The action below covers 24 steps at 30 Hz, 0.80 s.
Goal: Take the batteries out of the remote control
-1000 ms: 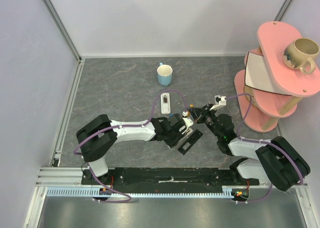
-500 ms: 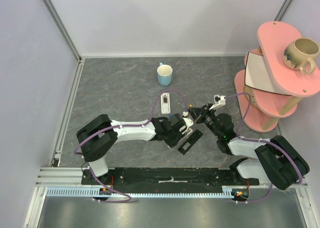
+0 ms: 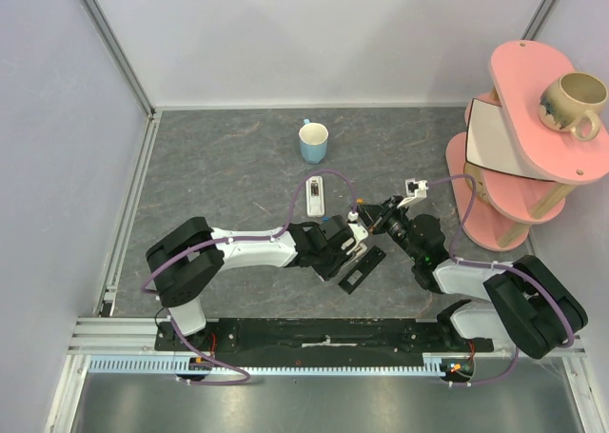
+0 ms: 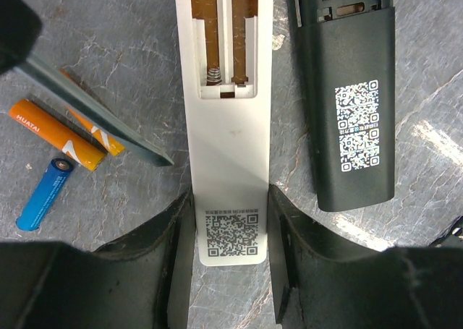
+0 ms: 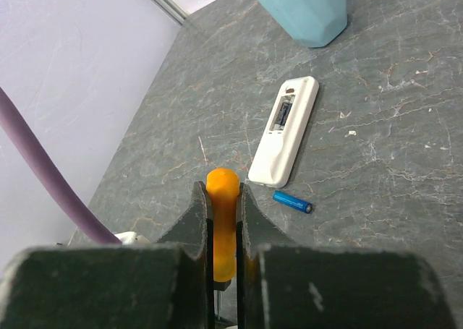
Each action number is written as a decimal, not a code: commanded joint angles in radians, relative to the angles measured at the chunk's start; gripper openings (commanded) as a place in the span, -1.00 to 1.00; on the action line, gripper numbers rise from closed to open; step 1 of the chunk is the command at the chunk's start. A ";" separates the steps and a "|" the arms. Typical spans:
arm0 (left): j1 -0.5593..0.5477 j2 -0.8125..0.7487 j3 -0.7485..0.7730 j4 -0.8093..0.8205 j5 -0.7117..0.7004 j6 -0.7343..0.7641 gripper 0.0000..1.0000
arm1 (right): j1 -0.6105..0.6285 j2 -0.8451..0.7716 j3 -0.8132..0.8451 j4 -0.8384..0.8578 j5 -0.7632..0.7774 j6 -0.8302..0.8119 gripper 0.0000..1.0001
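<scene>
My left gripper (image 4: pixel 231 220) is shut on the near end of a white remote (image 4: pixel 228 148) that lies back up on the table, its battery bay open and empty. Two orange batteries (image 4: pixel 54 135) and a blue battery (image 4: pixel 43 194) lie on the table to its left. A black remote (image 4: pixel 351 105) lies to its right, bay also open. My right gripper (image 5: pixel 224 191) is shut on an orange-handled tool (image 5: pixel 223 228); the tool's dark blade (image 4: pixel 94 113) hangs over the orange batteries. In the top view both grippers meet at the table's middle, left (image 3: pixel 347 246) and right (image 3: pixel 369 214).
A second white remote (image 3: pixel 315 196) lies farther back, with a blue cell showing in its open bay (image 5: pixel 283 113). A blue cup (image 3: pixel 313 143) stands behind it. A pink three-tier shelf (image 3: pixel 519 147) with a beige mug (image 3: pixel 574 103) stands at the right.
My right gripper with the tool has shifted slightly left and away. The left gripper and the remotes have not moved.
</scene>
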 commanded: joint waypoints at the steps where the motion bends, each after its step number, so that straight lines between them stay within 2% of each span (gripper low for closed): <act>1: 0.025 0.128 -0.045 0.057 -0.082 0.047 -0.32 | -0.004 0.001 0.026 0.054 -0.007 0.011 -1.00; 4: 0.024 0.127 -0.047 0.057 -0.080 0.047 -0.32 | -0.007 0.000 0.023 0.052 -0.004 0.009 -1.00; 9: 0.027 0.086 -0.062 0.082 -0.076 0.044 -0.68 | -0.027 -0.052 -0.003 0.038 0.021 0.012 -1.00; 12: 0.036 0.017 -0.088 0.114 -0.063 0.030 -0.80 | -0.036 -0.163 -0.001 -0.064 0.054 -0.005 -1.00; 13: 0.039 -0.006 -0.094 0.120 -0.057 0.026 -0.82 | -0.036 -0.198 0.005 -0.162 0.086 -0.032 -1.00; 17: 0.053 -0.129 -0.118 0.139 -0.057 0.006 -0.95 | -0.038 -0.440 0.035 -0.375 0.179 -0.110 -1.00; 20: 0.065 -0.221 -0.115 0.140 -0.066 -0.002 -0.96 | -0.036 -0.567 0.058 -0.503 0.237 -0.158 -1.00; 24: 0.094 -0.325 -0.114 0.142 -0.076 -0.004 -0.96 | -0.038 -0.652 0.088 -0.598 0.268 -0.199 -1.00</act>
